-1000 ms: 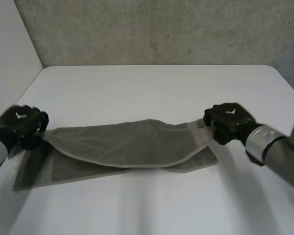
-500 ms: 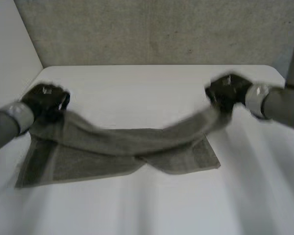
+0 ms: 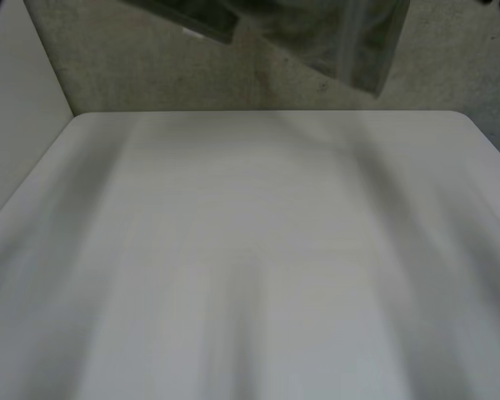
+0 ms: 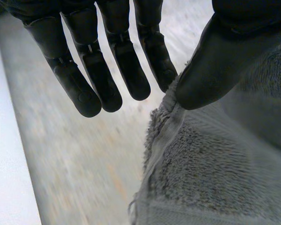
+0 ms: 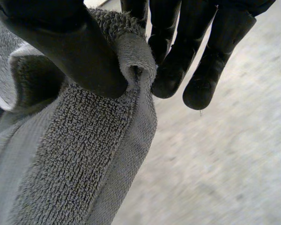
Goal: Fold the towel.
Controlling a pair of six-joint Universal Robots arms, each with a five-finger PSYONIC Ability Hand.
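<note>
The grey towel hangs in the air high above the white table, and its lower part reaches into the head view. In the left wrist view my left hand pinches a hemmed edge of the towel between the thumb and the nearest finger, while the other fingers stand straight beside it. In the right wrist view my right hand pinches a rolled fold of the towel between thumb and fingers, and the cloth hangs down from the grip.
The white table spreads out below the towel. A grey speckled wall stands behind the table's far edge, and a white wall runs along its left side.
Both hands have risen fast with the towel, out of the head view. The towel has come off the table and now hangs high above it.
</note>
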